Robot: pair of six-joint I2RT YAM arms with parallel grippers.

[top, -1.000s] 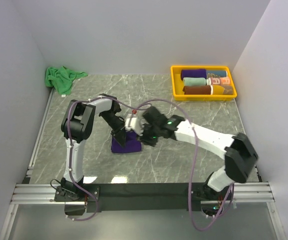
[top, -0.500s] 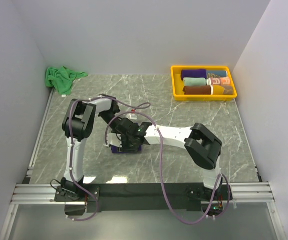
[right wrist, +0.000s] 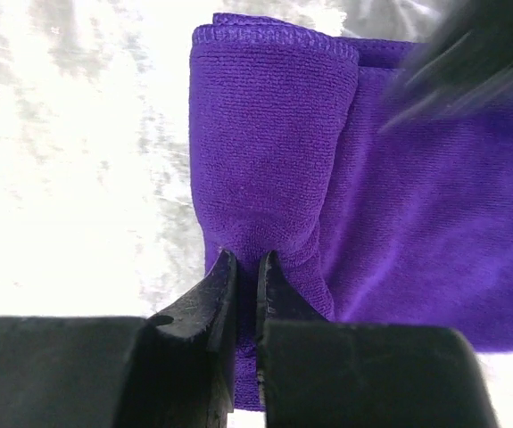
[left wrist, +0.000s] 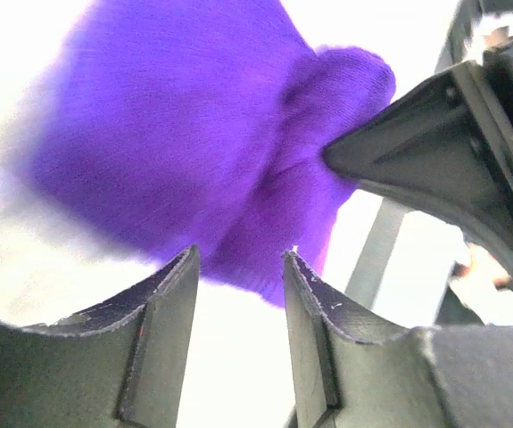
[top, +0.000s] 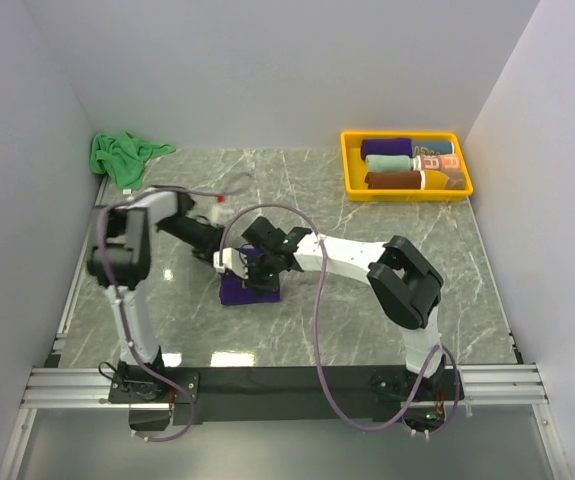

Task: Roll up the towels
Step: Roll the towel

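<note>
A dark purple towel [top: 248, 290] lies partly rolled on the marble table between both arms. In the right wrist view its rolled edge [right wrist: 269, 134] runs away from my right gripper [right wrist: 244, 260], which is shut on the near end of that fold. My left gripper [left wrist: 238, 259] stands open just short of the purple towel [left wrist: 194, 143], with nothing between its fingers. From above, the left gripper [top: 224, 262] sits at the towel's left corner and the right gripper [top: 258, 272] over its top. A crumpled green towel [top: 121, 155] lies in the far left corner.
A yellow tray [top: 349, 165] holding several rolled towels stands at the far right. White walls close in the table on three sides. A metal rail [top: 287, 382] with the arm bases runs along the near edge.
My left gripper has let go of the purple towel, opened and drawn back to the left. My right gripper has closed on the towel's rolled edge.
</note>
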